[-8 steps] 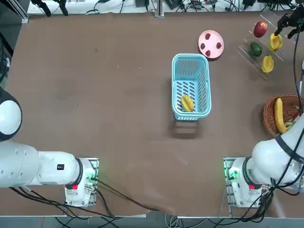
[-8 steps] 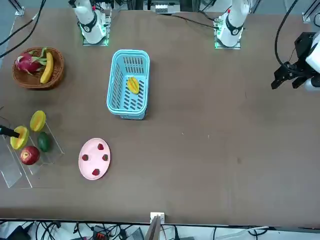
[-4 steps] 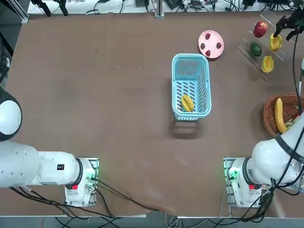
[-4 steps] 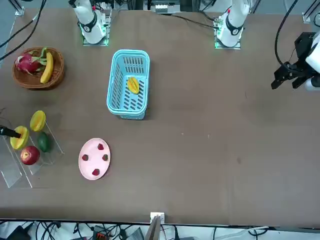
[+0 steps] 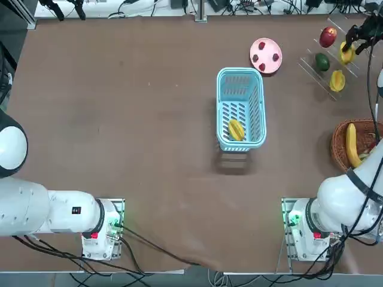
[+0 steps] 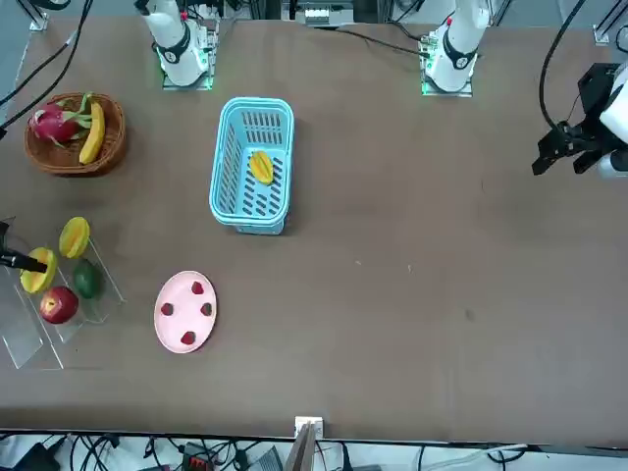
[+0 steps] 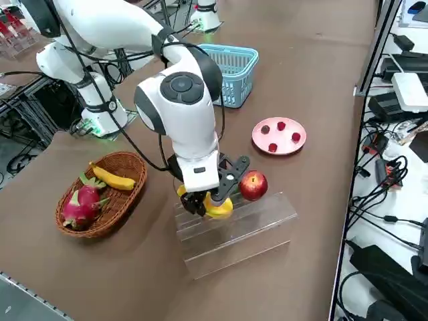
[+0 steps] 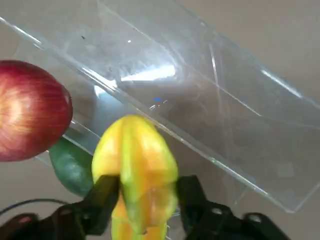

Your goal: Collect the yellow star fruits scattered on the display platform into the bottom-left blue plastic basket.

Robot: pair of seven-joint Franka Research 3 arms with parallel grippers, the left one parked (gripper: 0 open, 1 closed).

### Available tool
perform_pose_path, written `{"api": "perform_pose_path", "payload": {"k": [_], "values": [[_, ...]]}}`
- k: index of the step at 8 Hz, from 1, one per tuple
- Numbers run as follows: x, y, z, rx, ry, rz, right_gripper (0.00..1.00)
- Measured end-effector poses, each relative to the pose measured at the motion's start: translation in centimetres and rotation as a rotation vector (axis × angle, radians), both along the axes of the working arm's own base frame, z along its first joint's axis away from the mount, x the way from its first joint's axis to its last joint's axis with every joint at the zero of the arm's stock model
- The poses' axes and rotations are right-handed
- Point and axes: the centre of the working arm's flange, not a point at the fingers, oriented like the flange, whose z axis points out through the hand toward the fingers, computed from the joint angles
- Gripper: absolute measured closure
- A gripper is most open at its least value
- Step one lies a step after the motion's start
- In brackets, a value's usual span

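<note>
One star fruit [image 5: 236, 129] lies in the blue basket [image 5: 240, 84].

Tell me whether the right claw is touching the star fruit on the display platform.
Touching. In the right wrist view, the right claw has both fingers pressed against the sides of the star fruit, no gap showing.

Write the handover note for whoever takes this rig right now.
Right pincer: at the display platform, shut on a star fruit beside the red apple.
Second star fruit: on the platform, untouched.
Third star fruit: lies in the blue plastic basket mid-table.
Done: one fruit binned.
Left: carry the gripped fruit to the basket, release it, then fetch the last one.
</note>
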Motion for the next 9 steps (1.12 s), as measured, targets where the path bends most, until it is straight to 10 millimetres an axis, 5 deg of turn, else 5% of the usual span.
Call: {"api": "perform_pose_path", "payload": {"k": [6, 9], "values": [[-0.2, 2.3, 1.8, 0.029, 0.085, 0.044, 0.82], [0.1, 5.7, 5.8, 0.059, 0.147, 0.089, 0.84]]}}
